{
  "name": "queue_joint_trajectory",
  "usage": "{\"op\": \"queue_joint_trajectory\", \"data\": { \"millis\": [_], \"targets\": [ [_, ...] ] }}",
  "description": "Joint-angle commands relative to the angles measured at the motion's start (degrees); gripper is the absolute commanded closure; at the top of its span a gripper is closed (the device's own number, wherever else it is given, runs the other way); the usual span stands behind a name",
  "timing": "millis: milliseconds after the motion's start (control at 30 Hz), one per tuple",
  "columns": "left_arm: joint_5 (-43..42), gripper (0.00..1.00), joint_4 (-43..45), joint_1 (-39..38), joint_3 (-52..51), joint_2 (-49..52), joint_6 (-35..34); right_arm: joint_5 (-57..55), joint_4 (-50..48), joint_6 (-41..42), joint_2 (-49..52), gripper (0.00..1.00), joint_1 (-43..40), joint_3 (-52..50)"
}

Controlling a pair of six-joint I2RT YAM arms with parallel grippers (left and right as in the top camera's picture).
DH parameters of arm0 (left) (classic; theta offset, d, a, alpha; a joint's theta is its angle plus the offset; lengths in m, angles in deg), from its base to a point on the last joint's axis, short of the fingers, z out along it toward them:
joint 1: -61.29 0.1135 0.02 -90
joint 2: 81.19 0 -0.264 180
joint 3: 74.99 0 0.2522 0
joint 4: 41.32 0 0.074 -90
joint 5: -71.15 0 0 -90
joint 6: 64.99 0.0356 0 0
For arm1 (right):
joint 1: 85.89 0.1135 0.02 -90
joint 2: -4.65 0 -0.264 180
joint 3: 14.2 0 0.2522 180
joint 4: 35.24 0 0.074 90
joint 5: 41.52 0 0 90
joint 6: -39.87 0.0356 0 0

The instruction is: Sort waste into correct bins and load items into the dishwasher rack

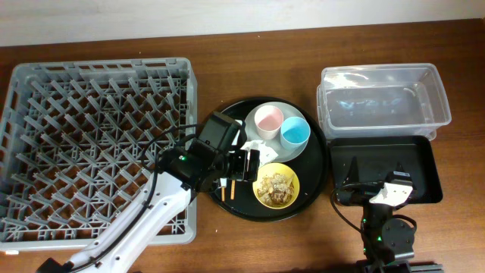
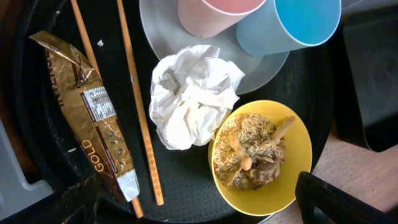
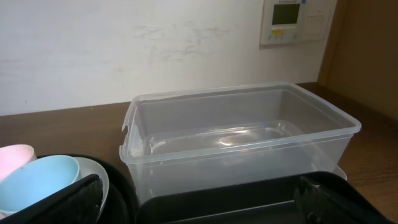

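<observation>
Overhead — grey dishwasher rack point(image 1: 98, 152) on the left of the table point(image 1: 250, 243). A round black tray point(image 1: 321, 163) sits mid-table and carries the pink cup point(image 1: 268, 120), the blue cup point(image 1: 295, 133) and the yellow bowl point(image 1: 276, 186). The left arm point(image 1: 144, 220) reaches over the tray's left side. The clear tub point(image 1: 383, 102) stands at the right rear, with the black rectangular tray point(image 1: 424, 163) just in front of it. The right arm point(image 1: 386, 235) is at that tray's near edge.

Left wrist — the left fingers point(image 2: 81, 199) are spread wide, gripping nothing, above the round tray. Below them lies a gold wrapper point(image 2: 87, 118) beside two chopsticks point(image 2: 140, 124). Crumpled tissue point(image 2: 193, 96) lies partly on the grey-green plate point(image 2: 161, 37), which holds both cups. Food scraps point(image 2: 252, 152) fill the bowl.

Right wrist — the right fingers point(image 3: 68, 199) are apart, nothing between them, well above the black rectangular tray and facing the tub.
</observation>
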Motion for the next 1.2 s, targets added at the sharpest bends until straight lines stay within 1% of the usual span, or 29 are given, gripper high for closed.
{"op": "queue_joint_trajectory", "data": {
  "millis": [0,267,367,467,633,667,733,833,900,1033,1167],
  "targets": [
    [0.63,0.01,0.13,-0.22,-0.31,0.31,-0.52,-1.14,0.31,0.66,-0.33,0.01,0.31,-0.31],
    [0.63,0.01,0.13,-0.24,-0.31,0.31,-0.52,-0.48,-2.08,0.68,-0.33,0.01,0.31,-0.31],
    [0.66,0.01,0.13,-0.22,-0.31,0.33,-0.52,3.34,-2.05,0.66,-0.33,0.01,0.31,-0.31],
    [0.63,0.01,0.13,-0.24,-0.31,0.31,-0.52,9.75,-2.62,0.66,-0.33,0.01,0.31,-0.31],
    [0.63,0.01,0.13,-0.22,-0.31,0.31,-0.52,14.51,-7.72,0.68,-0.33,0.01,0.31,-0.22],
    [0.63,0.01,0.13,-0.22,-0.31,0.33,-0.52,15.78,-7.54,0.68,-0.33,0.01,0.31,0.35],
    [0.63,0.01,0.13,-0.22,-0.31,0.33,-0.52,19.19,-1.9,0.74,-0.15,0.01,0.31,4.39],
    [0.66,0.01,0.13,-0.22,-0.31,0.31,-0.52,19.12,6.1,2.19,1.11,0.01,0.31,10.84],
    [0.63,0.01,0.13,-0.22,-0.31,0.31,-0.52,19.12,11.28,2.19,3.69,0.01,0.31,17.0],
    [0.63,0.0,0.13,-0.22,-0.31,0.31,-0.52,19.17,23.12,2.16,12.37,0.01,0.31,31.54],
    [0.63,0.01,0.13,-0.22,-0.31,0.31,-0.52,20.33,40.68,2.14,25.75,0.01,0.31,47.98]
  ]
}}
